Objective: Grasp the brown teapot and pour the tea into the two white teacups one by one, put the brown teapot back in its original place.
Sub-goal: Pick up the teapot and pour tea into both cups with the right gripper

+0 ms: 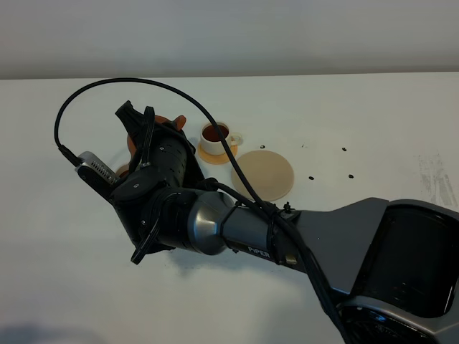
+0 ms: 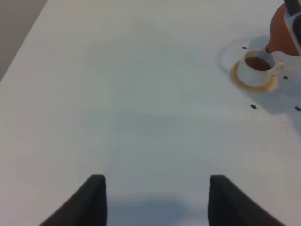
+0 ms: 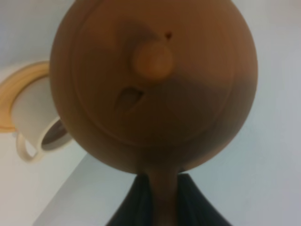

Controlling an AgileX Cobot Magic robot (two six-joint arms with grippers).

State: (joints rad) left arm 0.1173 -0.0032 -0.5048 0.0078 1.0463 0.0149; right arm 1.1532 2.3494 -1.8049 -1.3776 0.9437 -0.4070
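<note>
The brown teapot is a squat, round, reddish-brown clay vessel with a flat lid and a small rounded knob. It is held off the surface, tilted forward. Its loop handle is pinched between the fingers of the right claw, which is closed on it.

In the left wrist view, the short spout sits just above a white teacup. A thin line joins the spout to the dark brown tea inside. This cup stands on a round orange-tan coaster, with its side handle pointing away from the camera's centre.

In the high view, only slivers of the pot show past the right arm, which reaches across to the left. Just right of the arm, a cream-white cup of tea rests on its own coaster. It cannot be determined whether this is the cup under the spout. Near that coaster lies the pale beige disc, with its top bare.

The left claw is spread wide and grips nothing, low over bare surface well apart from the pot.
</note>
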